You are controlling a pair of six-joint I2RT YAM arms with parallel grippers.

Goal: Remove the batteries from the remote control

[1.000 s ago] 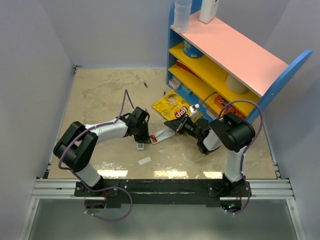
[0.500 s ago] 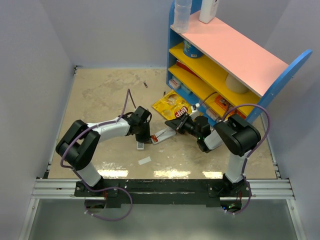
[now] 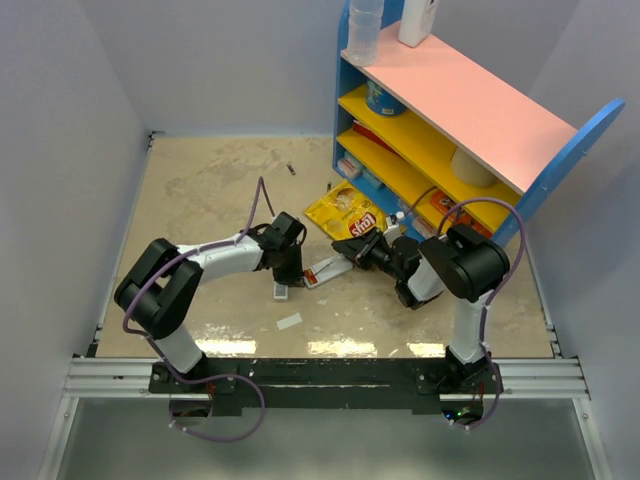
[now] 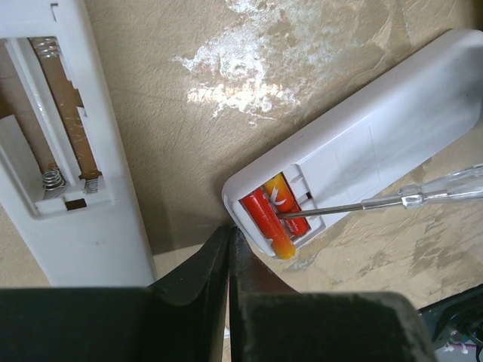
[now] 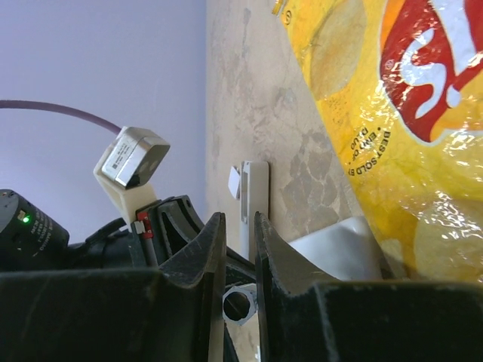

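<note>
The remote control (image 4: 377,143) lies plain back up with its battery bay open; it also shows in the top view (image 3: 322,271). Two red/orange batteries (image 4: 272,215) sit in the bay, one with its yellow end sticking out over the edge. My left gripper (image 4: 229,234) is shut and empty, its tips right at the remote's near corner. My right gripper (image 5: 235,222) is shut on a screwdriver (image 4: 445,185) with a clear handle. The screwdriver's thin metal tip rests on the batteries.
A narrower white bar (image 4: 75,151) with empty spring slots lies left of the remote. A yellow chips bag (image 3: 345,212) lies just behind the right gripper. A blue, yellow and pink shelf (image 3: 450,120) stands at the back right. A small white scrap (image 3: 289,321) lies near the front.
The left gripper has edged a little right toward the remote. The right arm's elbow swung out and back, with the screwdriver staying at the remote.
</note>
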